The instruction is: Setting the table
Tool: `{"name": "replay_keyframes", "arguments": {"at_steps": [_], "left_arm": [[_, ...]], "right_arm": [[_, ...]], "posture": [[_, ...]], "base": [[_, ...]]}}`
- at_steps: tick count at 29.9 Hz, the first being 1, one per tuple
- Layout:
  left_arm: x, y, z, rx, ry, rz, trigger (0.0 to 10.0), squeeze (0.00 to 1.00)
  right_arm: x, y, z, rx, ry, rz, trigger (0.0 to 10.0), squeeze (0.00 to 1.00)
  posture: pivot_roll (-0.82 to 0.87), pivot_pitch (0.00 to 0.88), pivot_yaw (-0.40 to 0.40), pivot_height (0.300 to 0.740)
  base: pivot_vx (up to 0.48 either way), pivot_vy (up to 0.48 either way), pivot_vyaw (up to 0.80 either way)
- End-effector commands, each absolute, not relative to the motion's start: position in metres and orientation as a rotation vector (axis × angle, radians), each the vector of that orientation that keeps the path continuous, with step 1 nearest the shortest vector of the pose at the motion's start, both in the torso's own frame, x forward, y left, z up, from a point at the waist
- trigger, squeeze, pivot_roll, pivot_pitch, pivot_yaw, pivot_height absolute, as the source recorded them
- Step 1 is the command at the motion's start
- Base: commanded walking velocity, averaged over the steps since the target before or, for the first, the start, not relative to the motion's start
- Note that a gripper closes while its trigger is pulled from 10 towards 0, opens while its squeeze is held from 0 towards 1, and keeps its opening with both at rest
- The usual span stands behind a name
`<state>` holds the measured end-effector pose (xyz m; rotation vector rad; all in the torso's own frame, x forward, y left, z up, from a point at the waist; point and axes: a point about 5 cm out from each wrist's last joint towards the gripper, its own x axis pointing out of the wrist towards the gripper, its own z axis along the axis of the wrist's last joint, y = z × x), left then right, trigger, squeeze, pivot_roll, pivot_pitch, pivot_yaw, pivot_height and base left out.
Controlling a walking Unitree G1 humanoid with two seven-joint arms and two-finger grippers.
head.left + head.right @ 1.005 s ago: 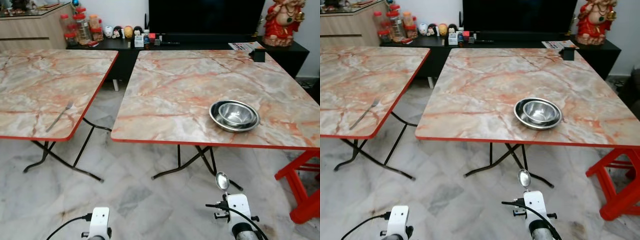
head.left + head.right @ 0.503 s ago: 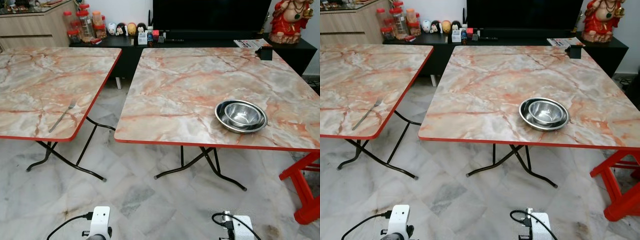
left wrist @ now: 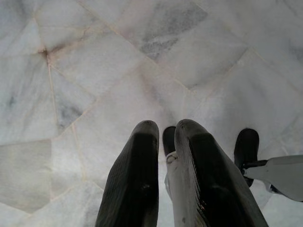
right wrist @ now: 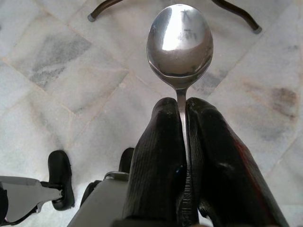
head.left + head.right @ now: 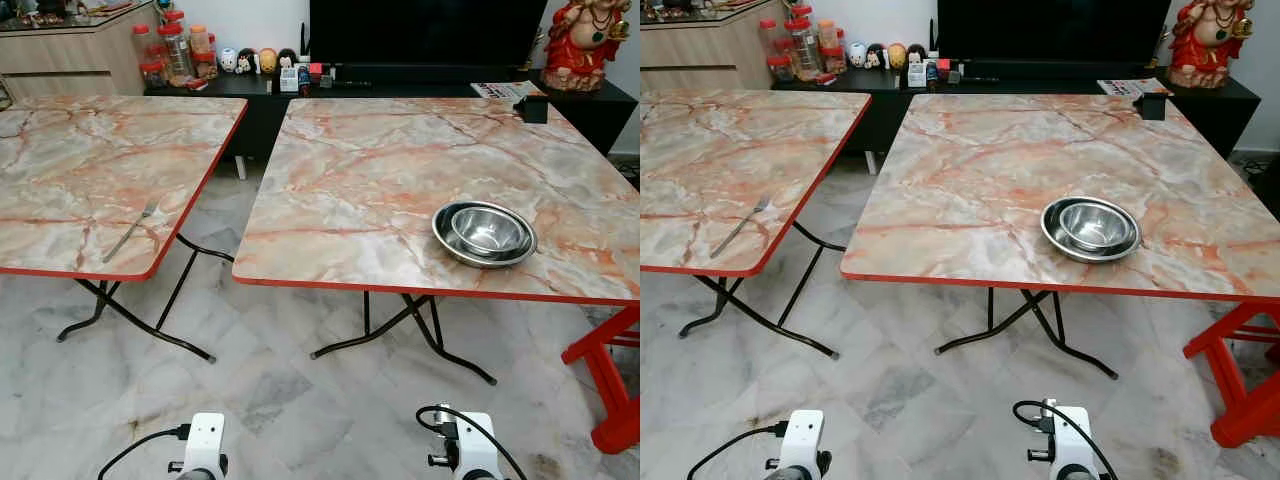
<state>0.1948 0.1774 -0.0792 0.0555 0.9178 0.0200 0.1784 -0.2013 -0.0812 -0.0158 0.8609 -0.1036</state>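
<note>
Right gripper (image 4: pixel 182 142) w/ spoon (image 4: pixel 180 40) pinched has dropped low vs 1 s ago, bowl (image 5: pixel 485 233) on table (image 5: pixel 350 190) well ahead, so placing isn't near yet; left gripper (image 3: pixel 165 165) slightly open, idle.

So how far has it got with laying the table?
Done: a steel bowl sits in a steel plate on the right table. In hand: the right hand grips a spoon above the floor. Left: placing the spoon; a fork lies on the other table.
</note>
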Motion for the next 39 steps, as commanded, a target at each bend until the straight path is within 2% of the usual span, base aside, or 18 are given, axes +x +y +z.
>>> {"name": "replay_keyframes", "arguments": {"at_steps": [1, 30, 39], "left_arm": [[0.191, 0.18, -0.081, 0.074, 0.941, 0.025, 10.0, 0.0], [0.19, 0.183, -0.082, 0.083, 0.947, 0.029, 10.0, 0.0], [0.192, 0.187, -0.08, 0.039, 0.92, 0.062, 10.0, 0.0]], "right_arm": [[0.178, -0.2, -0.082, -0.015, 0.873, -0.108, 10.0, 0.0], [0.17, -0.214, -0.083, -0.038, 0.887, -0.197, 10.0, 0.0], [0.169, -0.208, -0.085, -0.018, 0.893, -0.187, 10.0, 0.0]], "posture": [[-0.1, 0.0, 0.005, 0.74], [-0.1, 0.0, 0.005, 0.74], [-0.09, 0.0, 0.004, 0.74]], "base": [[0.0, -0.247, 0.0], [0.0, -0.248, 0.0], [0.0, 0.0, 0.0]]}}
